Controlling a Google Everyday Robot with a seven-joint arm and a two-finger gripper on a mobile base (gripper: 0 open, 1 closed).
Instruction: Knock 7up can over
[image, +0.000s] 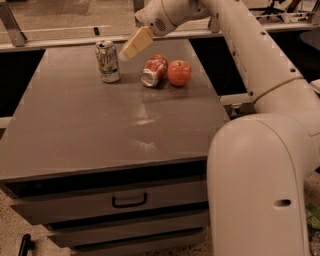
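So, grey cabinet, gripper beside 7up can

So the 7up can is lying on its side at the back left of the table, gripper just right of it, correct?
No: the camera view shows the 7up can standing upright, not on its side. The rest holds: back left of the table, gripper just right of its top.

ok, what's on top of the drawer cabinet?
Upright 7up can, orange-red soda can on its side, red apple beside it. Gripper hangs just right of the 7up can. Arm hides the cabinet's front-right corner.
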